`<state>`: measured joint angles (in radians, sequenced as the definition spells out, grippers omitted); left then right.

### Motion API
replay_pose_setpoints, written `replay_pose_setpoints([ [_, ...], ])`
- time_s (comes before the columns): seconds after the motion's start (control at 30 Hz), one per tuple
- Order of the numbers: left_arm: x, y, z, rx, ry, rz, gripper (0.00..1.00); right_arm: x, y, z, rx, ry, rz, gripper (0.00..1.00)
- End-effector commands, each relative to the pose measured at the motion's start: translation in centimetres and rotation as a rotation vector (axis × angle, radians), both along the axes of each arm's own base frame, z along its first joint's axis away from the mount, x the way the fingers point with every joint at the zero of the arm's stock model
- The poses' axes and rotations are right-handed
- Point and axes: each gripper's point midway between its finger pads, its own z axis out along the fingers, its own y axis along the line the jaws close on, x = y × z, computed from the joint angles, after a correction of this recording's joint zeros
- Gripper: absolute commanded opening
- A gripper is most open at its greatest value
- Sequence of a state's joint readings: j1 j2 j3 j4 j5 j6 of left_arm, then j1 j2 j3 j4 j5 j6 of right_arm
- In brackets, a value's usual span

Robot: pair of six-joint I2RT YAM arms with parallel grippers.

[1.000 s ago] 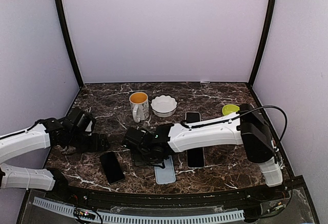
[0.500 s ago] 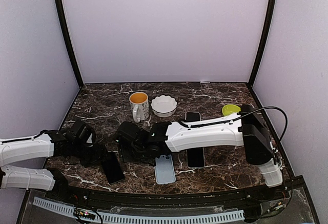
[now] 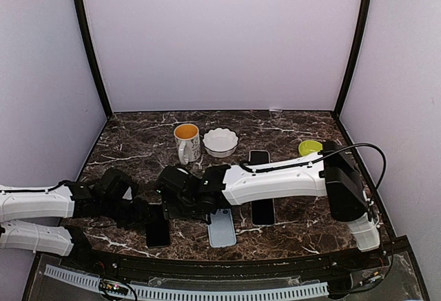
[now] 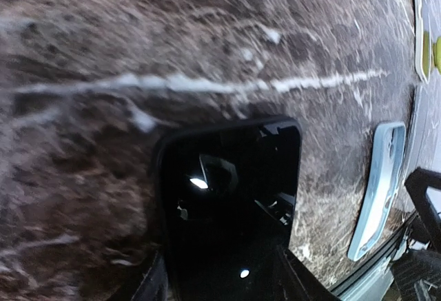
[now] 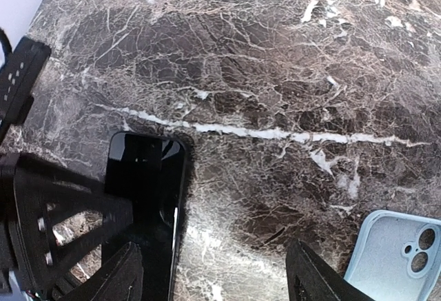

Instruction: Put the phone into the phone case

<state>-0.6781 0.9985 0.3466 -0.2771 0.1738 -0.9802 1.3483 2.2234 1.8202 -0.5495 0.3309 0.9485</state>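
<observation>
The black phone [image 3: 158,232] lies flat on the marble near the front left. My left gripper [image 3: 146,217] is low over its middle. In the left wrist view the phone [image 4: 227,191] fills the gap between my fingers, which are closing on its two long edges. The light blue phone case [image 3: 222,226] lies open side up to the right of the phone, also seen in the left wrist view [image 4: 377,184] and the right wrist view [image 5: 396,253]. My right gripper [image 3: 176,201] hovers open and empty between phone [image 5: 145,198] and case.
An orange-filled mug [image 3: 186,141] and a white bowl [image 3: 220,141] stand behind the work area. Two black slabs [image 3: 259,158] [image 3: 262,211] lie right of the case. A small green dish [image 3: 309,147] sits at the right. The table's front edge is close to the phone.
My left gripper moved right and toward the front edge, down onto the phone, which turned slightly. My right gripper shifted left, away from the case.
</observation>
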Motion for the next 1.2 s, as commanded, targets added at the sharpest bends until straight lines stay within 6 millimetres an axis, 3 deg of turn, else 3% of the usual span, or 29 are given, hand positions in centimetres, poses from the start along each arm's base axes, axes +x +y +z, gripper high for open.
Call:
replay_pose_setpoints([
  [0.0, -3.4, -0.7, -1.9, 0.025, 0.118, -0.027, 0.54, -0.1, -0.3, 0.0, 0.000, -0.005, -0.029, 0.72],
  [0.13, -3.7, -1.8, -1.1, -0.013, 0.120, -0.022, 0.53, -0.3, -0.5, -0.2, 0.006, 0.015, -0.058, 0.72],
  [0.27, -4.5, -1.8, -0.4, -0.013, 0.128, -0.027, 0.51, -0.5, -0.6, -0.4, 0.016, 0.029, -0.076, 0.72],
  [0.5, -7.1, -1.7, -1.7, -0.025, 0.162, -0.063, 0.50, -0.9, -0.8, -0.6, 0.012, 0.033, -0.085, 0.72],
  [0.7, -6.5, -4.0, -1.4, -0.002, 0.135, -0.134, 0.50, -1.1, -1.2, -0.5, 0.001, 0.028, -0.092, 0.72],
  [0.9, -6.6, -6.6, -0.8, -0.010, 0.122, -0.175, 0.50, -1.0, -2.9, 0.1, -0.027, 0.018, -0.129, 0.73],
  [1.07, -5.9, -6.6, 0.5, -0.009, 0.074, -0.159, 0.50, -0.9, -4.0, 0.4, -0.042, 0.010, -0.147, 0.73],
  [1.17, -4.8, -5.1, 2.2, 0.053, -0.012, -0.148, 0.51, -0.9, -3.8, 0.5, -0.042, 0.008, -0.143, 0.73],
])
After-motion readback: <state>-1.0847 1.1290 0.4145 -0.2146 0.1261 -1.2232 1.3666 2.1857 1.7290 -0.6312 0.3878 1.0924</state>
